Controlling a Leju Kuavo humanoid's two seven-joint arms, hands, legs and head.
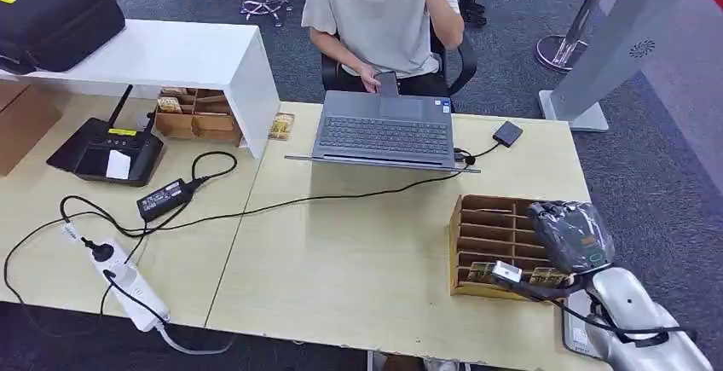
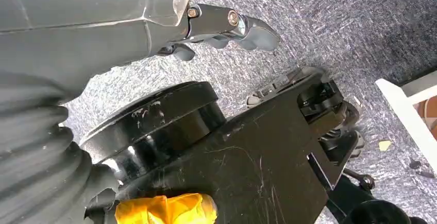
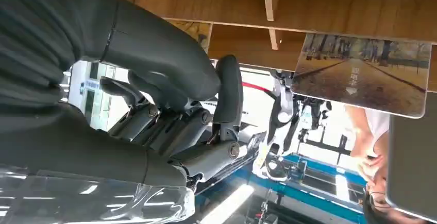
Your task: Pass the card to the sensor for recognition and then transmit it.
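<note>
Head view – bench: a pale wooden bench [image 1: 358, 260] carries an open grey laptop [image 1: 384, 136], a small black square sensor [image 1: 507, 133] on a cable near its far right corner, and a brown wooden slotted card box [image 1: 494, 239] at the near right.
Head view – person: a person in a light T-shirt [image 1: 384, 13] sits behind the laptop, one hand raised.
Head view – left side: a black router [image 1: 107, 149], a black power adapter [image 1: 162, 199] and a white power strip [image 1: 132, 290] lie among black cables; a white shelf [image 1: 170, 55] stands over a second wooden box [image 1: 196, 115].
Head view – right robot hand [image 1: 569, 234]: wrapped in clear plastic, it hovers over the card box's right edge — whether it grips anything cannot be told here.
Left wrist view – left robot hand [image 2: 227, 28]: it hangs over grey carpet [image 2: 335, 23], fingers curled slightly and apart, holding nothing.
Right wrist view – right robot hand [image 3: 201, 126]: dark fingers bent and closed, nothing between them.
Right wrist view – card: a rectangular card printed with a tree-lined road [image 3: 363, 74] sticks out of the wooden box — just beside the fingers, not touching them.
</note>
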